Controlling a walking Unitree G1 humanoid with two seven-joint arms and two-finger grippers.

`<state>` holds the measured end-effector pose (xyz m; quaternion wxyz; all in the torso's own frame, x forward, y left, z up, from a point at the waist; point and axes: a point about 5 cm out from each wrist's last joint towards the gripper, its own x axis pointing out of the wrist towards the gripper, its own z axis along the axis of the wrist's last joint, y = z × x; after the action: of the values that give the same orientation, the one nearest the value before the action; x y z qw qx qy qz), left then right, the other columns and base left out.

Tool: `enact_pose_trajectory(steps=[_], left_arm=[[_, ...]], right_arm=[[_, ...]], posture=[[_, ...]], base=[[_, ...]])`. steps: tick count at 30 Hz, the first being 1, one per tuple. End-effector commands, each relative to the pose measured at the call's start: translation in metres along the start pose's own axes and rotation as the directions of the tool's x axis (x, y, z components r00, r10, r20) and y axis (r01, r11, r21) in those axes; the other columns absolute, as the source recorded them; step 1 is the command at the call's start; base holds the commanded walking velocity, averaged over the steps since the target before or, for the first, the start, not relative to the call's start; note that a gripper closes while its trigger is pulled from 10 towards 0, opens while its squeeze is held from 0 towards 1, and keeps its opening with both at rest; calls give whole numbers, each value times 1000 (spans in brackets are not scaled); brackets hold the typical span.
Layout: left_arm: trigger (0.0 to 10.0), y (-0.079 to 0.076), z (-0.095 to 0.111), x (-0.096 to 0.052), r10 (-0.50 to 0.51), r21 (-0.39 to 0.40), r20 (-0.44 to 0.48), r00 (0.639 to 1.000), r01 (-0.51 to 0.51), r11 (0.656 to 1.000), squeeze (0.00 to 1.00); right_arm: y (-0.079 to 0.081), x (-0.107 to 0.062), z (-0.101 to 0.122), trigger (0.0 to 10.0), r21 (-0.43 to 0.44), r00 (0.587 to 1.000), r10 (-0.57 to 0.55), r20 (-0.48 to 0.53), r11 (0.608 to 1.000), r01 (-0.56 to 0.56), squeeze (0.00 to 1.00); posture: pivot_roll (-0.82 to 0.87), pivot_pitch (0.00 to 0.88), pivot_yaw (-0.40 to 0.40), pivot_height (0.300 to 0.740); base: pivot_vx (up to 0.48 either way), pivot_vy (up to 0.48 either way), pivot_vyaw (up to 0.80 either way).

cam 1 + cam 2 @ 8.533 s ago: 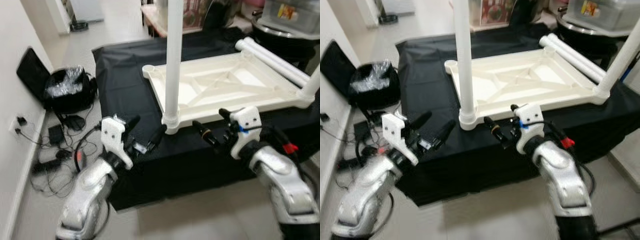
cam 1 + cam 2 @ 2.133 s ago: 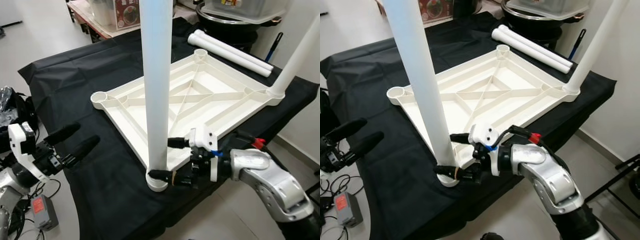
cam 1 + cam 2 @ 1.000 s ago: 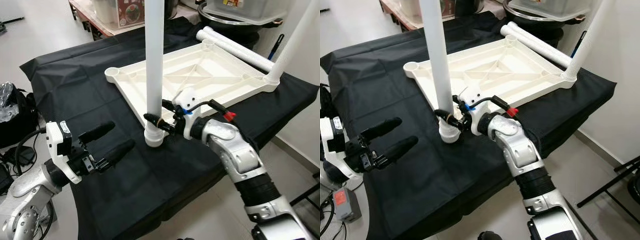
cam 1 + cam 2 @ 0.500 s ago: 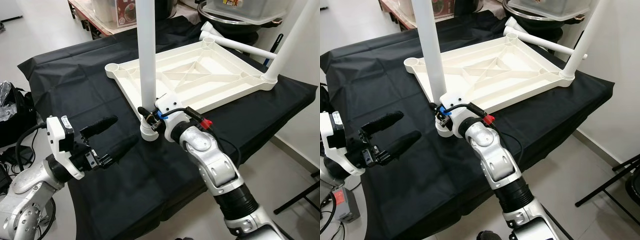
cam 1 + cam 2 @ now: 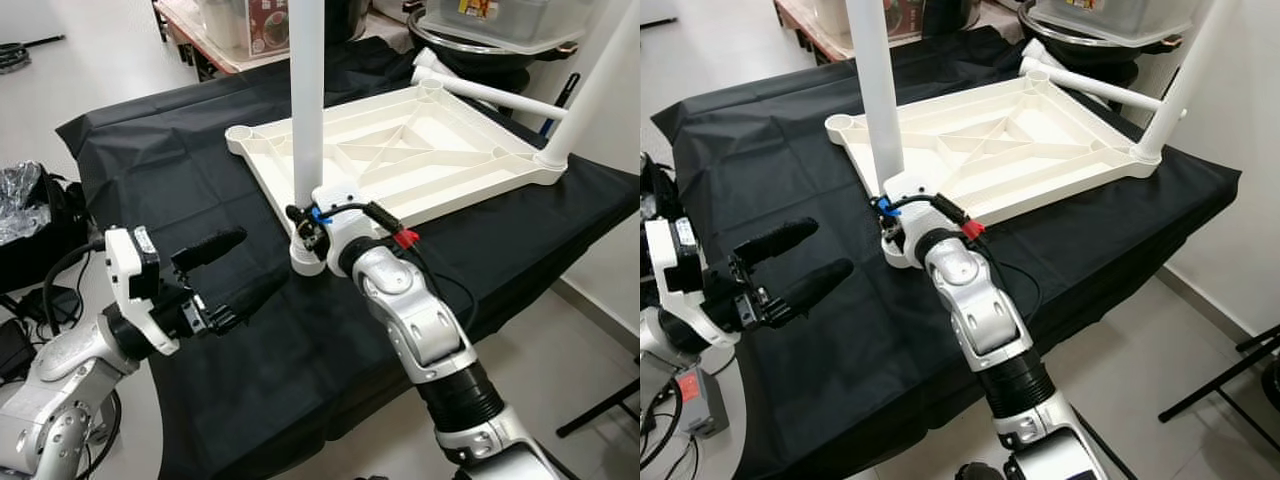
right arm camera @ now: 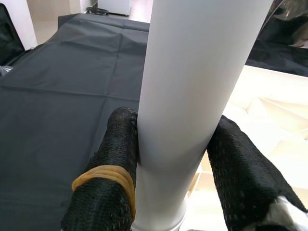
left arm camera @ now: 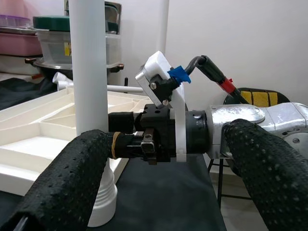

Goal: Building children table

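Observation:
The white children's tabletop [image 5: 452, 188] lies upside down on a black-draped table [image 5: 150, 150]. One white leg [image 5: 307, 100] stands upright in its near-left corner socket. My right gripper [image 5: 303, 228] is shut on this leg just above the socket, and its fingers [image 6: 118, 154] press both sides of the leg [image 6: 192, 96]. A second leg [image 5: 592, 90] stands in the right corner. A loose leg [image 5: 490, 88] lies at the far edge. My left gripper [image 5: 260, 258] hovers open over the cloth, left of the held leg, and its fingers [image 7: 72, 178] hold nothing.
A black bag [image 5: 25, 205] and cables lie on the floor at the left. Plastic containers [image 5: 500, 15] and a low shelf [image 5: 210, 30] stand behind the table. A black stand foot [image 5: 600, 410] is on the floor at the right, near the wall.
My right gripper has gone from near the table's front edge to close on the upright leg's base. The left gripper has risen slightly. The camera has shifted.

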<state>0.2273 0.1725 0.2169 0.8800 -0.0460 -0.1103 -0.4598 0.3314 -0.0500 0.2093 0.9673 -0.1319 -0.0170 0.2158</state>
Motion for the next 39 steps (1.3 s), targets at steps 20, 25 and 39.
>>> enact_pose_trajectory(steps=[20, 25, 39], left_arm=[[10000, -5, 0, 3, -35, 1, -20, 999, 35, 999, 0], [10000, -4, 0, 1, -30, 1, -20, 999, 30, 1000, 0], [10000, 17, -33, -30, 230, -53, -99, 968, -236, 970, 0]], right_arm=[[-13, -37, -33, 10000, 42, 979, 201, -38, 979, -199, 1000], [-27, -54, -44, 10000, 22, 981, 181, -62, 983, -180, 1000], [-86, -103, -81, 10000, -36, 987, -63, -147, 998, 58, 980]], posture=[[-66, 163, -37, 740], [-70, 163, -36, 740], [-66, 166, -27, 740]], base=[[0, 0, 0], [0, 0, 0], [0, 0, 0]])
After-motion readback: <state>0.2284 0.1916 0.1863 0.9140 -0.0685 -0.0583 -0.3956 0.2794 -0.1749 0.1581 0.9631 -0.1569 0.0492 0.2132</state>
